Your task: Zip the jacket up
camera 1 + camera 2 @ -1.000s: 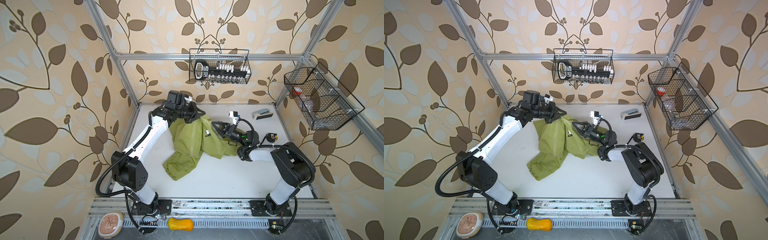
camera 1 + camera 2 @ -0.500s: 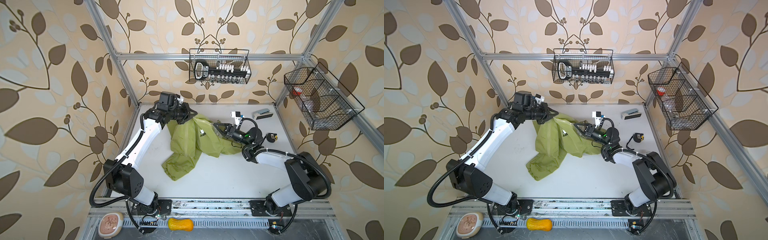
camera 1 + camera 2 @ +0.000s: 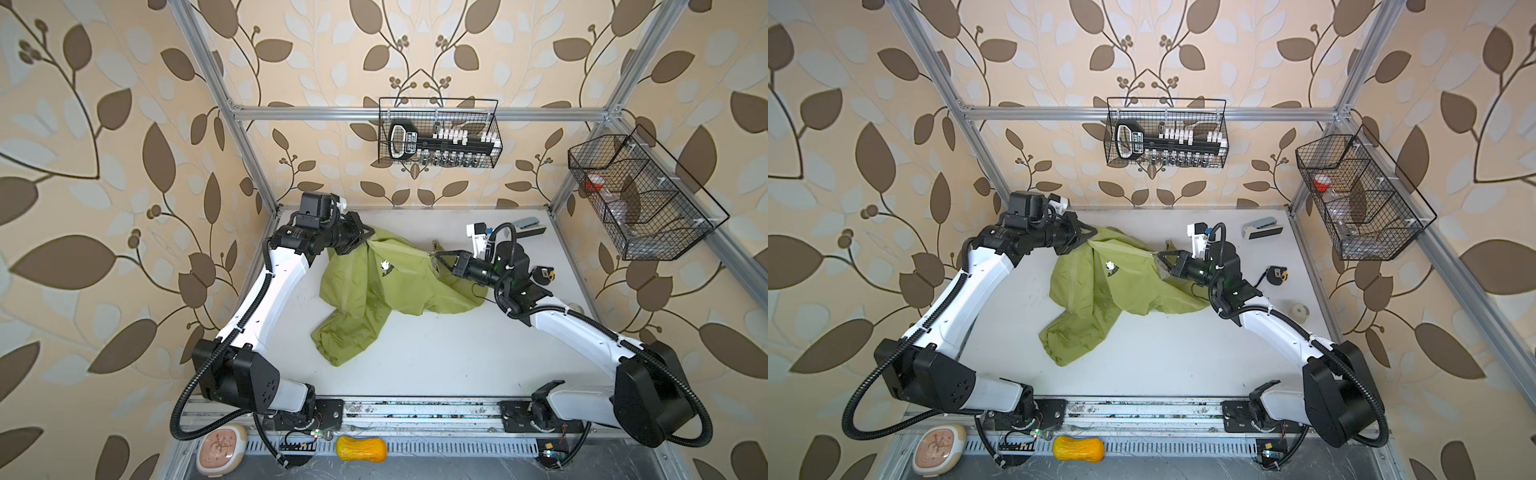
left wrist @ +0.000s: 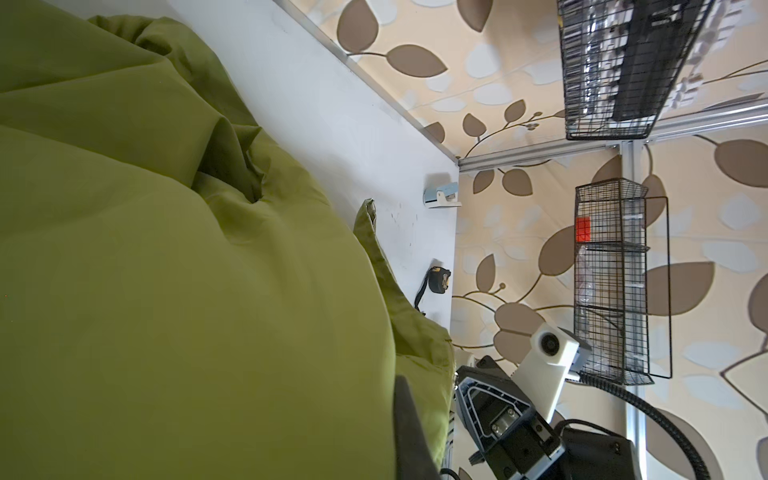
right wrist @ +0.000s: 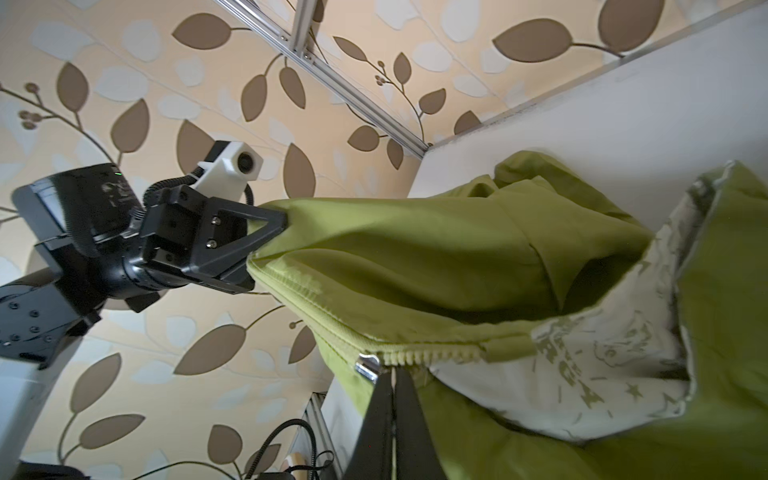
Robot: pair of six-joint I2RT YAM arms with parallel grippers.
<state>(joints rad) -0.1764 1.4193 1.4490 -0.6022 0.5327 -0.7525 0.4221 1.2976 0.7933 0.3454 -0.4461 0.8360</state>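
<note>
1. My left gripper (image 3: 367, 237) is clamped on one end of the jacket (image 3: 365, 291), held up near the far-left corner of the table (image 3: 415, 365).
2. My right gripper (image 5: 392, 374) is pinched tight on the jacket at its silver zipper slider (image 5: 368, 368).
3. The jacket is stretched between both grippers along the table's far side, and the rest droops toward the middle.

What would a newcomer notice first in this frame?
The olive-green jacket on the white table, its top edge pulled taut between both arms. The left gripper pinches one end near the back-left corner; the right gripper is shut by the silver zipper slider, where white printed lining shows.
</note>
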